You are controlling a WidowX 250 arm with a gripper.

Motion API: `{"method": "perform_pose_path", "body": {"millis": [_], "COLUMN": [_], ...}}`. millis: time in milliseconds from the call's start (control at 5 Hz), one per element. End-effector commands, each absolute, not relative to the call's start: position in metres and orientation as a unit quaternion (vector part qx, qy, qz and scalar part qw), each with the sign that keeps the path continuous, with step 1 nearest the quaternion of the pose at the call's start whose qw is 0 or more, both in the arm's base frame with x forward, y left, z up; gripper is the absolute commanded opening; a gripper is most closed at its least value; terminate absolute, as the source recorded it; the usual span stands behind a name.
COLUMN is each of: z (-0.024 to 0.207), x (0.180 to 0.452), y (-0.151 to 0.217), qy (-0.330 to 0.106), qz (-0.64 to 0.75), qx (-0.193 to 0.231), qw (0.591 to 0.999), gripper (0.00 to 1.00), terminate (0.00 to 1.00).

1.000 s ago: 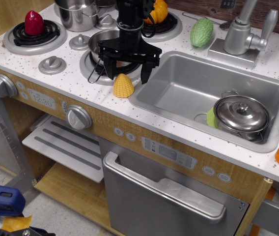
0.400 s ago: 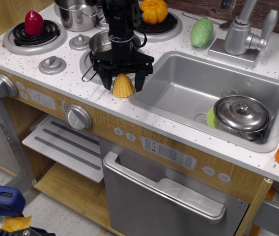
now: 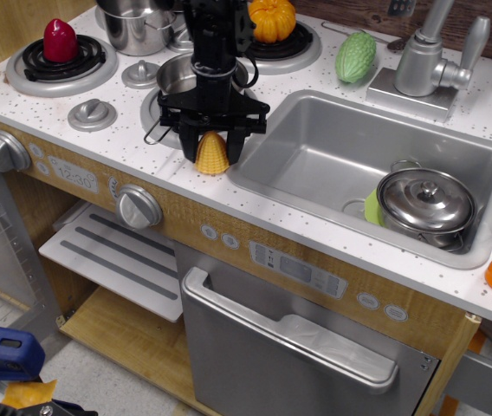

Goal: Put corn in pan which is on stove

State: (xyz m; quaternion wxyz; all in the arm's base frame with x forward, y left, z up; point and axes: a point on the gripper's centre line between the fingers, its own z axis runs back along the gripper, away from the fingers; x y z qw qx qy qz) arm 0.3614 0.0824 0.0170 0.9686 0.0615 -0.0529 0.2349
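The yellow corn (image 3: 212, 156) stands on the white speckled counter at the front of the stove (image 3: 47, 100), just left of the sink. My black gripper (image 3: 212, 144) comes down from above, its fingers pressed against both sides of the corn, shut on it. The small steel pan (image 3: 175, 76) sits on the front right burner right behind the gripper. My arm partly hides it, and its wire handle (image 3: 154, 134) sticks out to the front left.
A red toy (image 3: 59, 40) sits on the left burner. At the back are a taller steel pot (image 3: 133, 24) and an orange pumpkin toy (image 3: 272, 19). A green bumpy vegetable (image 3: 355, 56) lies by the faucet (image 3: 426, 61). The sink (image 3: 333, 147) holds a lidded pot (image 3: 426, 204).
My gripper came down slightly over the corn, and its fingers closed in on the corn's sides. The corn shifted slightly.
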Motion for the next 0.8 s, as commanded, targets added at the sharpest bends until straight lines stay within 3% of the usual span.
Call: {"method": "perform_pose_path", "body": {"millis": [0,200,600], "z": [0.075,0.092,0.11], "x": [0.379,0.384,0.402], "y": [0.074,0.07,0.1], "qy": [-0.105,-0.092,-0.099], "qz": [0.2,0.194,0.13], "qx": [0.109,0.123,0.137], "qw": [0.968,0.969,0.977], "gripper": [0.0,0.0,0.0], "terminate": [0.0,0.0,0.0]}}
